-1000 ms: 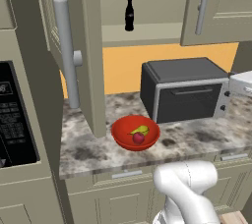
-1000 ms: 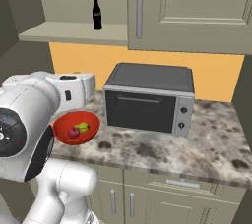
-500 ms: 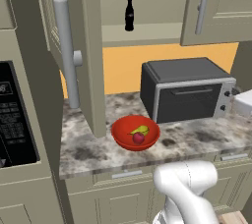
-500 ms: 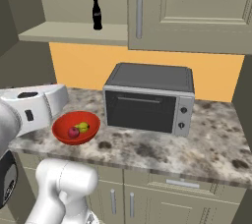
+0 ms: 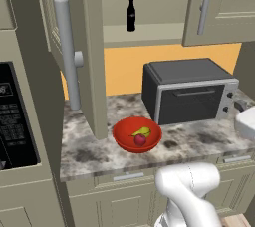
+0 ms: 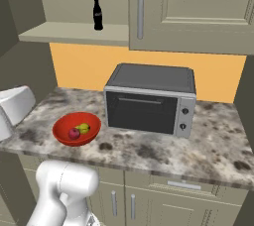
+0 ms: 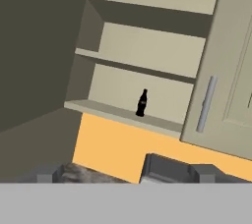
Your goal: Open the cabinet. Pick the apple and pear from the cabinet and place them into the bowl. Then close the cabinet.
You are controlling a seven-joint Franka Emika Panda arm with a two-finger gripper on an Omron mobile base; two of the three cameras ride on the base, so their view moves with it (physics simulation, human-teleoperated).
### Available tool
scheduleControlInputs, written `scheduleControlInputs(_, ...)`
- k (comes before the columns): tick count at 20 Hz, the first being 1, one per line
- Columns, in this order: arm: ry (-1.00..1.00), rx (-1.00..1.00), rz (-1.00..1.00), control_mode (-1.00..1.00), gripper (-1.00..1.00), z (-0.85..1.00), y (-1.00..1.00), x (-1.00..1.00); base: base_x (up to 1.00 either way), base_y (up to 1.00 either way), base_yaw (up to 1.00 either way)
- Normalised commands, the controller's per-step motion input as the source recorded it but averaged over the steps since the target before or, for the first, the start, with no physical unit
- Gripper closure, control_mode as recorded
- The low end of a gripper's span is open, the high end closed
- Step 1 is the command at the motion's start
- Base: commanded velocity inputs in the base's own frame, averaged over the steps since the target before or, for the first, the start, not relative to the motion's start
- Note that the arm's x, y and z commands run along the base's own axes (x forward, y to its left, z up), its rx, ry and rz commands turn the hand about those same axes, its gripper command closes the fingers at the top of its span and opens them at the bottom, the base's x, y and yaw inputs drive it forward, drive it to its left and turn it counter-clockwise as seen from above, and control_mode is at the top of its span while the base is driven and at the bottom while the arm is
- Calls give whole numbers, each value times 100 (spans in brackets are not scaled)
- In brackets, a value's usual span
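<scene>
I have the cabinet (image 5: 149, 7) across the top of both base views, its left door (image 5: 92, 52) swung out toward me with the long grey bar handle (image 5: 67, 54) on it, and its right door (image 6: 193, 9) flat shut. From the hand view I look up into the open half: three pale shelves (image 7: 147, 46), with a dark cola bottle (image 7: 141, 103) standing upright on the lowest one, close to the edge of the shut door.

Below runs the speckled stone counter (image 6: 198, 145). A dark toaster oven (image 6: 149, 98) sits on it under the shut door, against the orange wall.

The bowl (image 5: 136, 134), red and glossy, rests on the counter just left of the oven's front corner and just beside the lower edge of the open door. Inside it I see the pear (image 5: 141, 132) lying toward the back and the apple (image 5: 140, 140) in front, the two touching or nearly so. The right base view shows them the same way, the apple (image 6: 74, 133) to the left of the pear (image 6: 83, 129).

The claw (image 7: 125, 173) has its two tips standing wide apart at the bottom of the hand view, with nothing between them.
</scene>
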Motion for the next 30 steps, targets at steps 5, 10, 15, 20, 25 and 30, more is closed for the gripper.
scheduleControlInputs(5, -9, -8, 0, -100, -100, 0, 36, -42, 0, 0, 0)
scheduleControlInputs(10, -3, -2, -1, -100, -100, 0, 34, -13, 0, 0, 0)
scheduleControlInputs(15, 0, 0, -2, -100, -100, 0, 28, -1, 0, 0, 0)
scheduleControlInputs(20, -1, 0, -1, -100, -100, 0, 28, -6, 0, 0, 0)
scheduleControlInputs(25, -2, 0, 0, -100, -100, -1, 29, -12, 0, 0, 0)
scheduleControlInputs(30, -4, -1, 0, -100, -100, 0, 25, -30, 0, 0, 0)
